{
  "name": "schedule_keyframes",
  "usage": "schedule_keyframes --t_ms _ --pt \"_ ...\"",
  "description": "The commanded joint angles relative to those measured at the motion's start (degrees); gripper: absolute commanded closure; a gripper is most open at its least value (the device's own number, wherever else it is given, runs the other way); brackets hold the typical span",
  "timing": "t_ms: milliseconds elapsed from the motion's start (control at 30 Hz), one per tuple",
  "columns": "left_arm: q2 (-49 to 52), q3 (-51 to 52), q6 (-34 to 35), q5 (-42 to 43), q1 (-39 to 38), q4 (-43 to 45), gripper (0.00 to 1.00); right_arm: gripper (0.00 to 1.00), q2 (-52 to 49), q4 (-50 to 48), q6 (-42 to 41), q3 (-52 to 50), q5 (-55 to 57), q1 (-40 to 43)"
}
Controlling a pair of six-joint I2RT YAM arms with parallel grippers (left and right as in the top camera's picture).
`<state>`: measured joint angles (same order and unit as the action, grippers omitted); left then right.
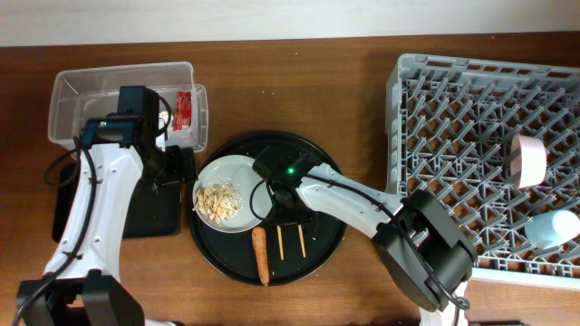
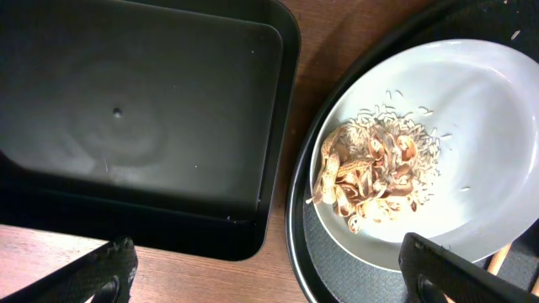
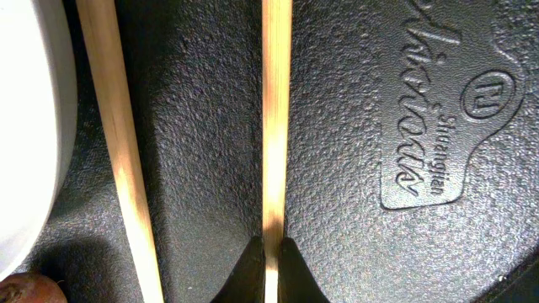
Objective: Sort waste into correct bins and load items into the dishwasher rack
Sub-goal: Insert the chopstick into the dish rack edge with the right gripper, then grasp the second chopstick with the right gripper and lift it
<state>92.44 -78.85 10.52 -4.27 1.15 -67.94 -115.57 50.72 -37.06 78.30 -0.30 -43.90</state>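
Left arm: it rises from the near-left corner of the table, runs up beside the shallow black tray and bends by the clear tub.
Left hand: it is spread wide and holds nothing. It hangs over the strip of table between the shallow black tray and the round black tray, with one fingertip showing at each lower corner of the left wrist view.
Right arm: it stretches from the near-right side, leftward across the front of the dishwasher rack, with the wrist turned down over the round tray.
Right hand: it is drawn in narrow, its tips pinching one of the chopsticks against the tray's pebbled floor (the other stick lies free just to the left).
Chopsticks: both lie on the round tray, roughly parallel, between the carrot and the tray's right edge.
Plate: pale and round, it sits on the left part of the round tray.
Food scraps: a beige heap on the plate's left half.
Carrot: it lies at the tray's near edge, just left of the sticks.
Red wrapper: it is inside the clear tub, at its right end.
Shallow black tray: nothing can be seen in the part that shows.
White bowl: it is on its side in the rack, at the right.
Blue cup: it is in the rack's near-right corner.
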Motion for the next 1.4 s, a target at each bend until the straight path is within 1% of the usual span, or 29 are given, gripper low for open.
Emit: schedule_keyframes --t_ms 0,67,100,133,167,200,300,333,467,567,633,700,767,833,900,1033,1100,1233,1300,1367 --pt "-1.18 -0.15 0.13 0.61 0.15 -0.09 0.01 0.96 0.5 1.09 -0.07 -0.44 -0.98 0.92" --pt "-1.18 -0.15 0.15 0.61 0.15 -0.09 0.01 0.94 -0.24 0.76 -0.11 -1.44 -1.22 0.74" --pt "-1.18 -0.15 0.13 0.61 0.13 -0.11 0.01 0.85 -1.01 -0.48 -0.11 -2.38 -2.67 0.76" --pt "-1.18 -0.15 0.13 0.61 0.13 -0.11 0.01 0.68 -1.92 -0.94 -0.11 -2.45 -4.5 1.07" --pt "-1.18 -0.15 0.15 0.61 0.13 -0.11 0.01 0.67 -2.29 -1.31 -0.11 -2.45 -5.55 1.22" --pt "-1.18 -0.15 0.15 0.61 0.13 -0.11 0.01 0.68 -2.29 -1.33 -0.11 -2.45 -5.51 1.22" --pt "-1.18 -0.15 0.15 0.61 0.13 -0.26 0.01 0.91 -2.27 -1.44 -0.13 -2.45 -5.53 1.22" --pt "-1.18 -0.15 0.15 0.61 0.15 -0.26 0.01 0.95 -2.19 -1.44 -0.15 -2.43 -5.53 1.29" --pt "-1.18 -0.15 0.13 0.61 0.15 -0.31 0.01 0.96 -0.96 -0.31 -0.07 -2.21 -4.59 2.36" --pt "-1.18 -0.15 0.15 0.61 0.04 -0.26 0.01 0.96 5.81 3.8 0.22 -1.75 0.9 5.4" --pt "-1.18 -0.15 0.15 0.61 0.04 -0.28 0.01 0.96 13.46 5.75 4.98 -1.44 1.42 9.46" --pt "-1.18 -0.15 0.13 0.61 0.04 -0.26 0.01 0.96 18.58 8.44 7.19 -1.44 1.53 13.09" --pt "-1.18 -0.15 0.13 0.63 0.04 -0.26 0.01 0.96 24.26 11.63 10.43 -1.44 1.66 18.93" --pt "-1.18 -0.15 0.13 0.61 0.04 -0.28 0.01 0.96 27.45 14.29 15.15 -1.46 1.66 25.94" --pt "-1.18 -0.15 0.15 0.63 0.04 -0.26 0.01 0.96 26.95 16.31 17.4 -1.88 1.66 32.96" --pt "-1.18 -0.15 0.15 0.61 0.04 -0.28 0.01 0.96 24.85 15.85 19.54 -3.54 2.78 38.36" --pt "-1.18 -0.15 0.15 0.61 0.04 -0.24 0.01 0.96 23.3 14.43 20.24 -5.16 2.71 38.73" --pt "-1.18 -0.15 0.15 0.63 0.04 -0.13 0.01 0.96 20.85 7.52 20.79 -11.02 2.71 38.73" --pt "-1.18 -0.15 0.15 0.61 0.04 -0.09 0.01 0.96 19.37 5.86 20.79 -11.67 2.71 38.73" --pt "-1.18 -0.15 0.15 0.61 0.04 -0.26 0.01 0.93 18.86 5.81 20.79 -11.67 2.71 38.73"
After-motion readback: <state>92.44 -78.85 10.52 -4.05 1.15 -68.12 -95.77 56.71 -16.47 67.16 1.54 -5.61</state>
